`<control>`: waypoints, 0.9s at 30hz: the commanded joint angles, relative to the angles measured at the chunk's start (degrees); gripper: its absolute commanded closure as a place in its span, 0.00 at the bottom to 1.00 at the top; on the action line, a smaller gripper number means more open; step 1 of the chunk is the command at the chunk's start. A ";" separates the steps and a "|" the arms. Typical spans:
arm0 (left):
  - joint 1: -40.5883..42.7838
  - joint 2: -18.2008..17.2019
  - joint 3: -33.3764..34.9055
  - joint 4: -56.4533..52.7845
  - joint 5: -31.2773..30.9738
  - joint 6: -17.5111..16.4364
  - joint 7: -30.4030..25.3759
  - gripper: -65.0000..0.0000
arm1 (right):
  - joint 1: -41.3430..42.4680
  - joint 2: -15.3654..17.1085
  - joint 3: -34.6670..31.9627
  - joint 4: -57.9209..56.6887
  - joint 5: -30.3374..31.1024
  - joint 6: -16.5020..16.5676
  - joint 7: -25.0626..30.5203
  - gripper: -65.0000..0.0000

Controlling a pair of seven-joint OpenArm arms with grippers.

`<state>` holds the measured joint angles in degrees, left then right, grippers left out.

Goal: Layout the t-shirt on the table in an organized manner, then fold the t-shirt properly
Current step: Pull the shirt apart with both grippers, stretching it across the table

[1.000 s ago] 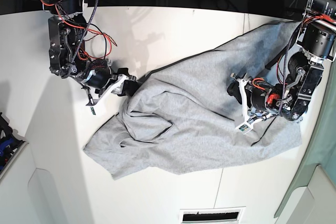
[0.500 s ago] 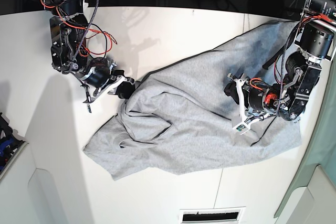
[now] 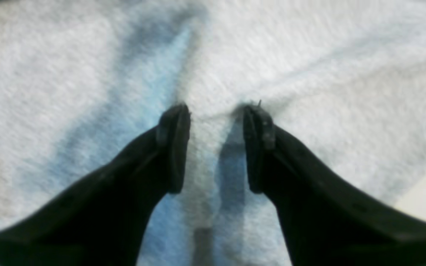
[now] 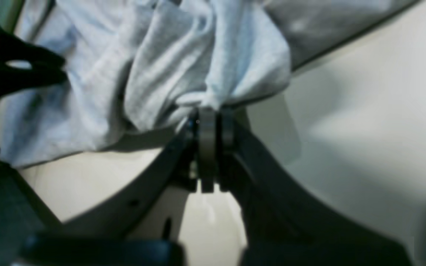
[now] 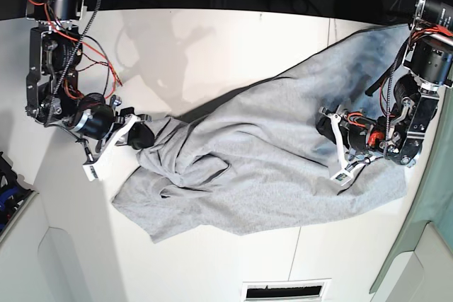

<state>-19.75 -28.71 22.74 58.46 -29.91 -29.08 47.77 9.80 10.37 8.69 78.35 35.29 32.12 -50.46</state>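
The light grey t-shirt lies crumpled in a slanted band across the white table; no lettering or tag shows. My right gripper is at the shirt's left edge. In the right wrist view it is shut on a bunched fold of the t-shirt just above the table. My left gripper rests on the shirt's right part. In the left wrist view it is open, fingertips pressed onto the t-shirt with a ridge of cloth between them.
A pale green panel runs along the right edge. A vent slot sits at the table's front edge. A dark seam crosses the table at the back right. Blue items lie off the left edge.
My right gripper has moved left, pulling the shirt's left edge with it and stretching the cloth. My left gripper has shifted slightly right on the shirt.
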 commanded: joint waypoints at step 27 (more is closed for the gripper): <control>-0.09 -1.05 0.02 -8.26 -8.28 -7.65 17.03 0.57 | -16.70 7.26 17.33 7.32 16.81 2.64 -8.92 1.00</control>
<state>-21.52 -29.67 22.04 51.33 -42.26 -37.26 58.67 -7.29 16.78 25.65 84.62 50.63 34.33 -60.27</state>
